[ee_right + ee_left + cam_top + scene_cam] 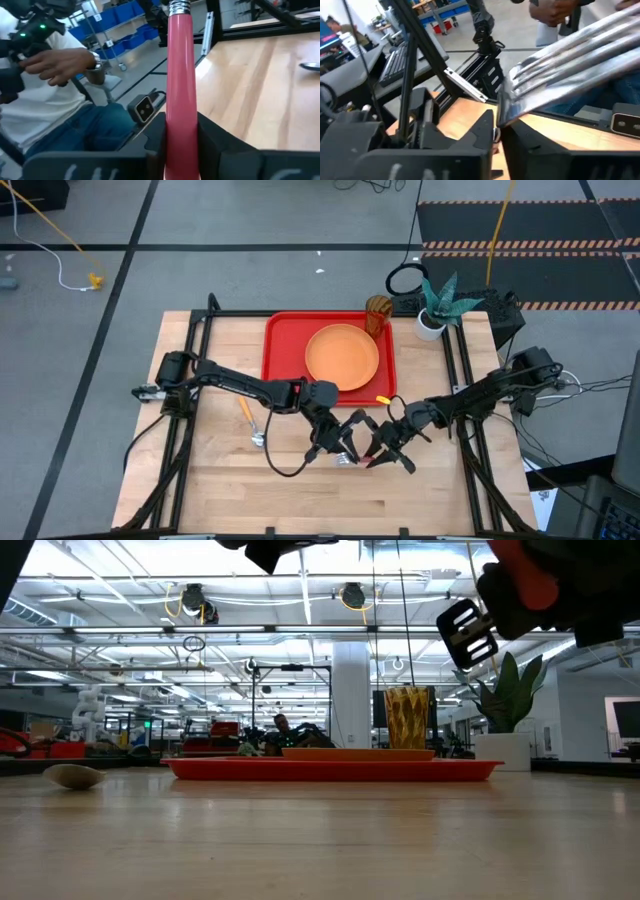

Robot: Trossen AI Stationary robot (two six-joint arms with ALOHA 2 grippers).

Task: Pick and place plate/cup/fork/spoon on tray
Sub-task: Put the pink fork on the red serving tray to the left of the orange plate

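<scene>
The fork (358,462) hangs above the table's near middle between my two grippers, silver tines (468,632) toward the table's left and pink-red handle (180,60) toward its right. My left gripper (344,452) is shut on its metal end. My right gripper (388,455) is shut on its handle. The orange plate (342,356) lies flat on the red tray (285,340). The amber cup (378,312) stands upright at the tray's far right corner. The spoon (252,425) lies flat on the table, left of my left gripper. My left gripper pinches the fork's metal tine end (507,111) between its two nearly closed fingers. The fingers come from the table's far side, slanting toward the near edge, and lie across the fork. The tines stick out sideways, clear of the table. My right gripper pinches the pink-red handle (180,122) between its two fingers, well back from the metal collar (178,7). The fingers come from the table's right and lie along the handle. The fork is lifted clear of the table, its tine end higher than its handle.
A white pot with a green plant (435,310) stands right of the cup, beyond the tray. Black frame rails (462,380) run along the table's sides. A person's hand (65,62) and legs show beyond the table's near side. Bare wood lies near the front edge.
</scene>
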